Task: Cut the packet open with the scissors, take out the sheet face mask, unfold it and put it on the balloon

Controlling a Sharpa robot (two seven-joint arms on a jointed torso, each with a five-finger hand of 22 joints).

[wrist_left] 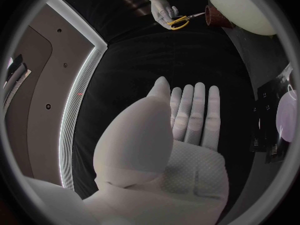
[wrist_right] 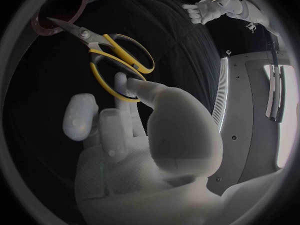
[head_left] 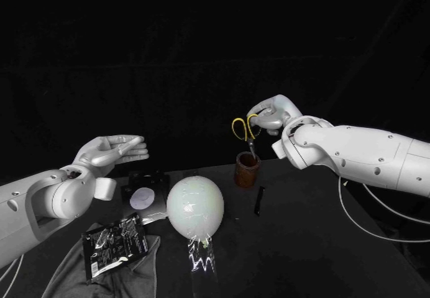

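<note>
My right hand (head_left: 273,113) holds the yellow-handled scissors (head_left: 245,131) by their handles, blades pointing down into the brown cup (head_left: 248,169). In the right wrist view the scissors (wrist_right: 112,60) hang from my fingers with their tips at the cup's rim (wrist_right: 62,7). The pale balloon (head_left: 196,206) lies mid-table on a clear stand. The black shiny packet (head_left: 115,243) lies front left on a grey cloth (head_left: 99,273). My left hand (head_left: 112,151) hovers open above the table's left side, fingers straight and together (wrist_left: 190,115), holding nothing.
A black pen (head_left: 259,201) lies right of the balloon. A black tray with a white round disc (head_left: 143,200) sits behind the packet. A cable (head_left: 376,211) hangs under my right arm.
</note>
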